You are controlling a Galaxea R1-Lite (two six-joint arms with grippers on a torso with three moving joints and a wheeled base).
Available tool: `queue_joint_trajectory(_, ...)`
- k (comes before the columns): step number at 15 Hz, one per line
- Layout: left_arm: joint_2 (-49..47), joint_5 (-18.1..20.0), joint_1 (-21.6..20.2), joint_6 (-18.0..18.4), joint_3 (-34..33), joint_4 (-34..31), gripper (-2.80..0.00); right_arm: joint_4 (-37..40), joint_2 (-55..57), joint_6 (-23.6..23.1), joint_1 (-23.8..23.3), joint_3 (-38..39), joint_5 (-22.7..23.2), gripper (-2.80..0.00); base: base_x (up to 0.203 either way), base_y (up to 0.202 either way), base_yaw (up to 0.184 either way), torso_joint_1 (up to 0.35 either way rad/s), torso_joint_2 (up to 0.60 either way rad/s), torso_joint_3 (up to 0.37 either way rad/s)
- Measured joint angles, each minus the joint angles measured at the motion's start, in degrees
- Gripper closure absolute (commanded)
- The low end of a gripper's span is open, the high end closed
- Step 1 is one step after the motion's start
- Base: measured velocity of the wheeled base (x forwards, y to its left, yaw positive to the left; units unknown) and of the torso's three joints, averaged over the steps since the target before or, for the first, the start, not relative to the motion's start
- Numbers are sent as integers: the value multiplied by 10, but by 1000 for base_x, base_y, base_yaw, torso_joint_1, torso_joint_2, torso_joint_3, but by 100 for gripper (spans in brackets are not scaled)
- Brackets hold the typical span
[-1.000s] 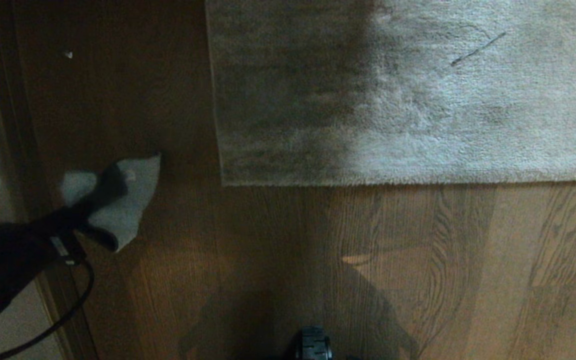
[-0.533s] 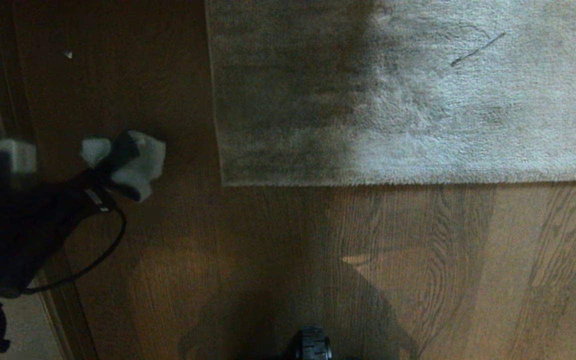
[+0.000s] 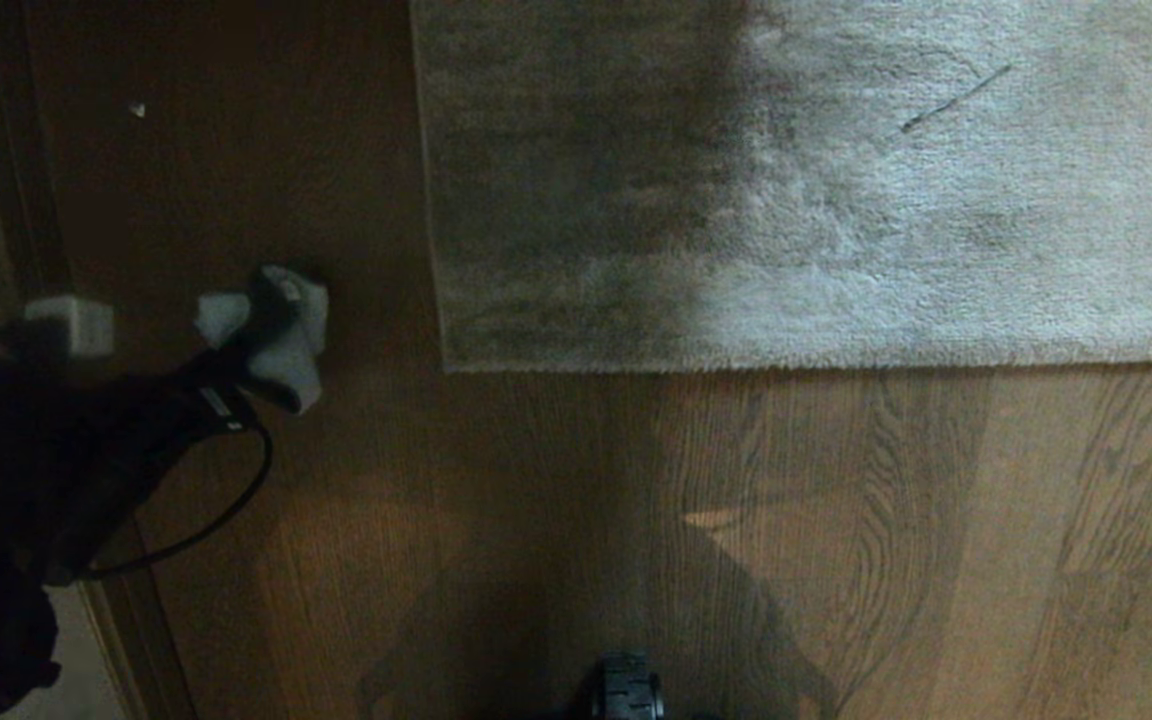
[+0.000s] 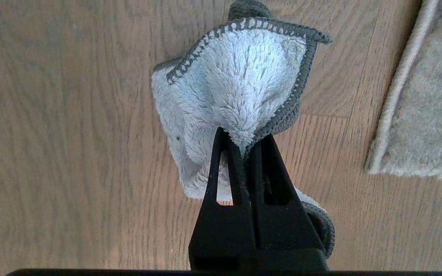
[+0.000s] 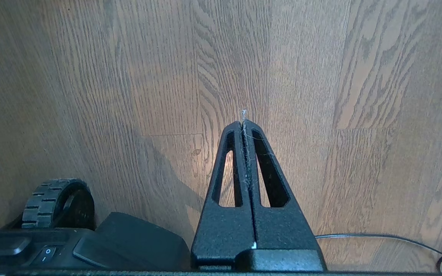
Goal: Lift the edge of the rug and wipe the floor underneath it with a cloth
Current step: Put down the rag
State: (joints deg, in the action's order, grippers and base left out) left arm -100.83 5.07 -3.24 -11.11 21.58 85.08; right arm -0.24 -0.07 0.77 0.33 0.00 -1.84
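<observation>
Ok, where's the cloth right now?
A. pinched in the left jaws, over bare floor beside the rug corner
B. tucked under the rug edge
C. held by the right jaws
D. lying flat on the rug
A: the left gripper has its jaws shut on the cloth, which hangs over the wood floor clear of the rug corner; the right gripper is shut with no cloth in it, only a few stray fibres.

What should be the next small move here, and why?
Probably the right gripper, shut and empty over bare floor, should go to the rug edge and lift it. The rug lies flat, so nothing underneath can be wiped yet, while the left gripper already holds the cloth beside the rug's corner.
</observation>
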Motion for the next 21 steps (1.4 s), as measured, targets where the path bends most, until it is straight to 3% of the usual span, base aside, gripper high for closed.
queue_joint_trajectory(1, -4, 5, 0, 0, 0, 1, 0, 0, 0, 0, 0, 0, 0, 0, 0, 0, 0, 0, 0, 0)
queue_joint_trajectory(2, -6, 9, 0, 0, 0, 1, -280, 0, 0, 0, 0, 0, 0, 0, 0, 0, 0, 0, 0, 0)
queue_joint_trajectory(21, 36, 3, 5, -1, -8, 2, -280, 0, 0, 0, 0, 0, 0, 0, 0, 0, 0, 0, 0, 0)
